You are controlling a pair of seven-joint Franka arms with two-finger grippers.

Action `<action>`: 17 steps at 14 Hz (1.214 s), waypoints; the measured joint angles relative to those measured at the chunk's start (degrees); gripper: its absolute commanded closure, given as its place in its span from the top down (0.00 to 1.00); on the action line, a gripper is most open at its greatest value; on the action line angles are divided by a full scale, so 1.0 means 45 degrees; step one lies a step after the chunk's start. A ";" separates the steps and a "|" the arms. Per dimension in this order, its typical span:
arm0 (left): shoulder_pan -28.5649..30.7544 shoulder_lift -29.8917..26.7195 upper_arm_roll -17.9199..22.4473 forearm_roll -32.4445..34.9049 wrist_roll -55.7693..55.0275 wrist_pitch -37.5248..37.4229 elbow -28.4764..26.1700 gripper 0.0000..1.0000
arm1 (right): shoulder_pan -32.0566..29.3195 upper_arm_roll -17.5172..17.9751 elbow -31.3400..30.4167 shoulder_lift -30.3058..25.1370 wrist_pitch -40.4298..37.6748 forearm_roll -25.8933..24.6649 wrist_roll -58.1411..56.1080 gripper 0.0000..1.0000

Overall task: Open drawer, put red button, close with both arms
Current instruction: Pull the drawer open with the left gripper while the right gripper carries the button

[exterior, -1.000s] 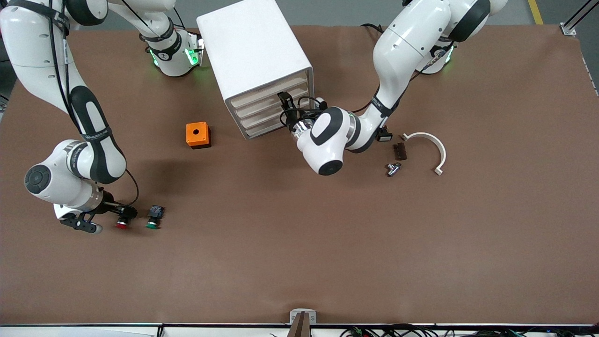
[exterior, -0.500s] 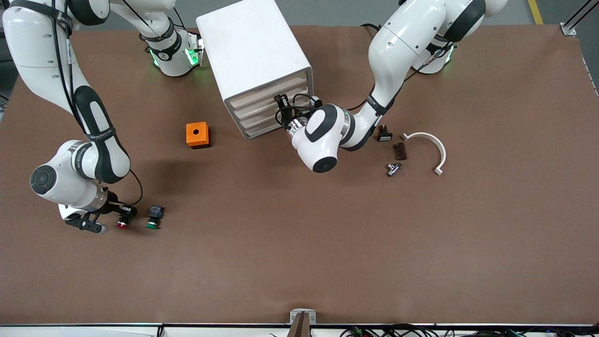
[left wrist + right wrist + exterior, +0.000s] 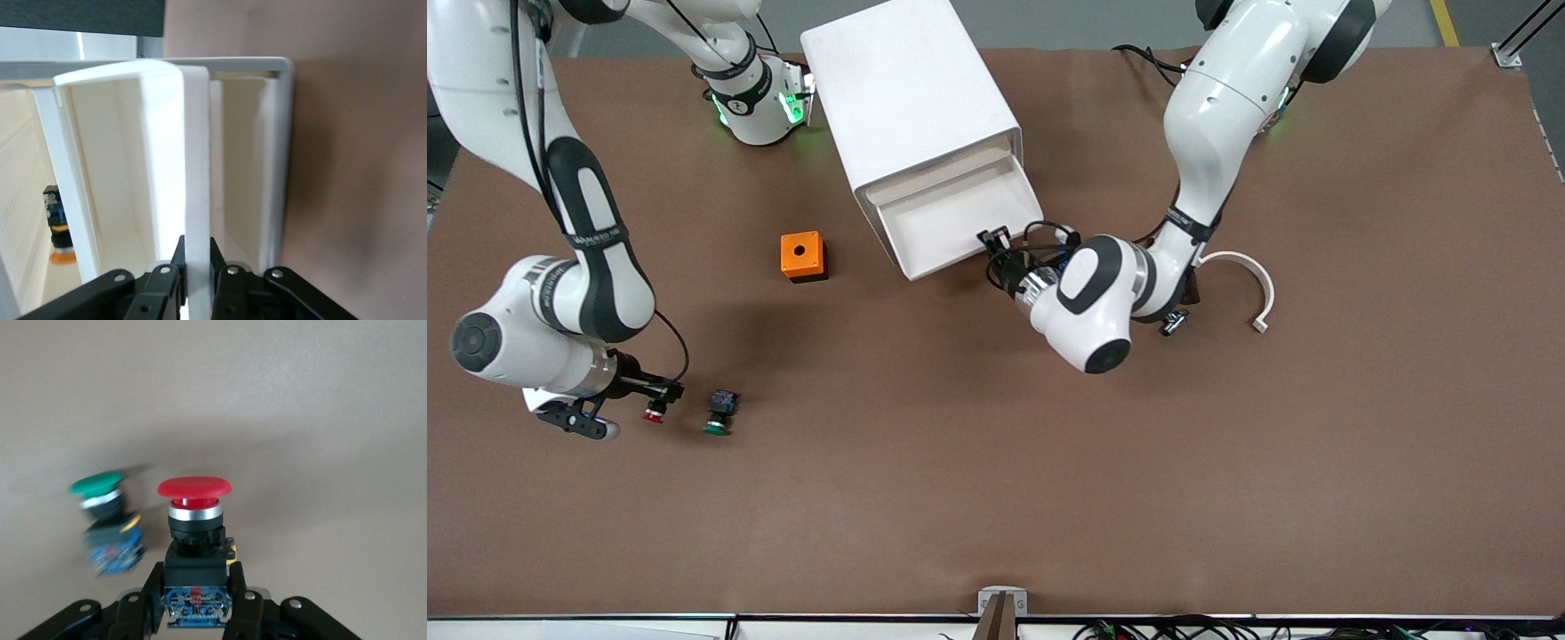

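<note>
The white cabinet (image 3: pixel 907 89) stands toward the robots' bases. One drawer (image 3: pixel 951 222) is pulled out, and its tray is empty. My left gripper (image 3: pixel 996 244) is shut on the drawer's front wall at the corner toward the left arm's end. In the left wrist view the white front wall (image 3: pixel 197 167) runs between the jaws of the left gripper (image 3: pixel 197 267). My right gripper (image 3: pixel 660 397) is shut on the red button (image 3: pixel 654 415), low over the table at the right arm's end. The right wrist view shows the red button (image 3: pixel 193 490) upright in the right gripper (image 3: pixel 195 587).
A green-capped button (image 3: pixel 718 418) lies on the table beside the red one and also shows in the right wrist view (image 3: pixel 100 487). An orange box with a hole (image 3: pixel 802 256) sits beside the cabinet. A white curved piece (image 3: pixel 1264 276) and a small metal part (image 3: pixel 1174 322) lie near the left arm.
My left gripper has pulled the drawer out toward the front camera, and it now stands open. My right gripper, with the red button, has shifted slightly away from the green button.
</note>
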 measured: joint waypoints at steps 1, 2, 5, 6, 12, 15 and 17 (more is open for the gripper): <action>0.0113 0.0000 0.0134 -0.0001 0.0311 0.0001 0.0124 0.22 | 0.0304 0.0010 0.0041 -0.0687 -0.0898 0.0006 0.0881 0.00; 0.0234 0.0000 0.0226 -0.0001 0.0635 0.0021 0.0221 0.35 | 0.0695 0.0021 0.0047 -0.1408 -0.1687 0.0009 0.1882 0.00; 0.0505 0.0001 0.0401 0.0020 0.1437 0.0361 0.0350 1.00 | 0.2127 0.0079 -0.0388 -0.3375 -0.3004 0.0022 0.5179 0.00; 0.0546 0.0000 0.0498 0.0032 0.1592 0.0408 0.0403 0.99 | 0.2694 0.0092 -0.0748 -0.3928 -0.3079 0.0028 0.6297 0.00; 0.0618 -0.0101 0.0770 0.1613 0.1867 0.0411 0.0895 0.99 | 0.7379 0.0173 -0.1685 -0.5071 -0.2276 0.0050 1.4015 0.00; 0.0627 -0.0540 0.1072 0.3426 0.1914 0.0413 0.1162 0.99 | 0.8992 0.0172 -0.1718 -0.4996 -0.1345 0.0050 1.6589 0.00; 0.0624 -0.1083 0.1097 0.5391 0.2452 0.0397 0.1263 0.99 | 0.9743 0.0157 -0.1743 -0.4712 -0.0664 0.0050 1.7811 0.00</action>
